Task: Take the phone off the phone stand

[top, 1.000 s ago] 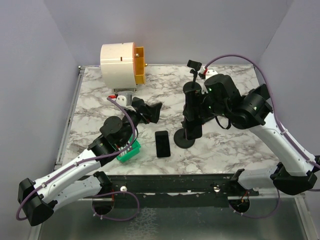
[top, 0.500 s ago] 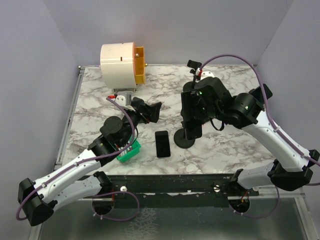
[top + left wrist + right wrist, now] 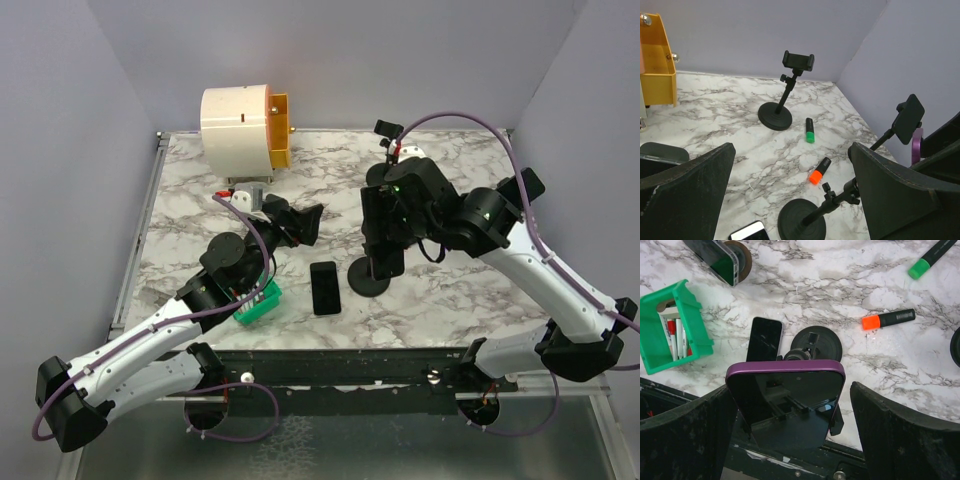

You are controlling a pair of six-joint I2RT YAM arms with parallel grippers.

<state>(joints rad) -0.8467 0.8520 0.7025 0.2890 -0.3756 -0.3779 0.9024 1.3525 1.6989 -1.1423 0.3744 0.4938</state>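
Phone (image 3: 785,385) sits clamped in the stand (image 3: 817,346). Right gripper (image 3: 790,412) fingers are spread, one either side of the phone; can't tell if they touch its edges. Left gripper (image 3: 791,165) is spread wide, holding nothing, near the bin (image 3: 258,303).

My left arm (image 3: 150,345) and right arm (image 3: 545,280) match: white shells on the long links, black housings at joints, wrists and bases. A purple cable (image 3: 470,115) loops along each. Small green lights (image 3: 397,186) dot the right wrist. My fingers (image 3: 685,185) are broad, flat, matte black plates with scuffed edges.
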